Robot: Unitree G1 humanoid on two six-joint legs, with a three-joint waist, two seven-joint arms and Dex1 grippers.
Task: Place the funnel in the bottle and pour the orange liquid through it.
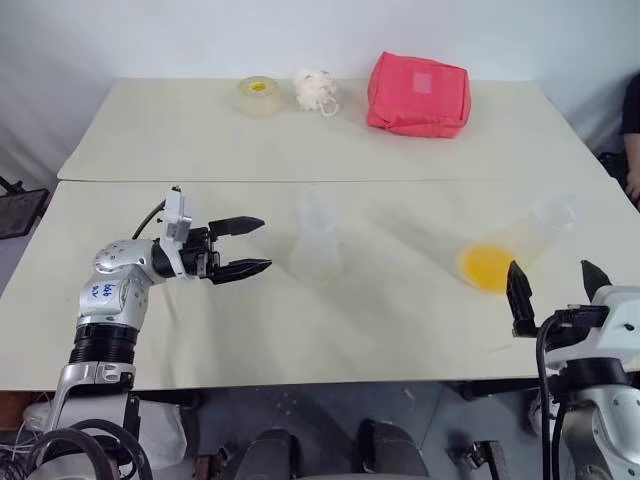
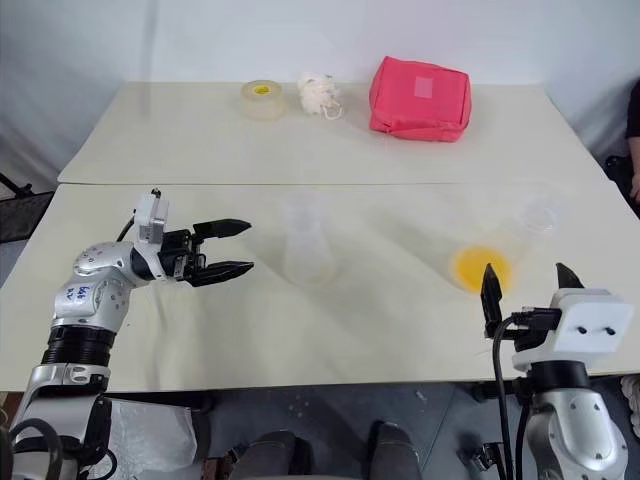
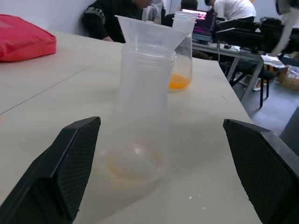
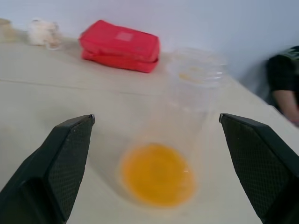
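**Clear funnel seated in the empty flask, both pincers wide and empty**

Clear plastic is nearly all there is to the funnel (image 3: 148, 33), which sits in the neck of the bottle (image 1: 316, 243), its cone flaring above the rim. That bottle stands upright on the near table (image 1: 300, 340) and serves as the landmark here; its base looks empty.

To the bottle's right, well apart from it, stands the second flask (image 1: 520, 245), also upright, with the orange liquid (image 1: 486, 266) lying as a shallow pool in its base.

On the bottle's left, the left gripper (image 1: 243, 247) hangs just beside it, pointing level toward it, fingers spread wide and holding nothing. Its wrist view looks between those fingers straight at the bottle and funnel, not touching.

Far to the bottle's right and nearer the table's front edge, the right gripper (image 1: 554, 283) sits just in front of the second flask, fingers pointing level and away, spread wide, empty.

Beyond the bottle, on the far table, lie a roll of tape (image 1: 260, 94), a white tuft (image 1: 316, 91) just beside it, and a red pouch (image 1: 419, 94) further right. A person's dark sleeve (image 1: 632, 110) shows at the far right edge.
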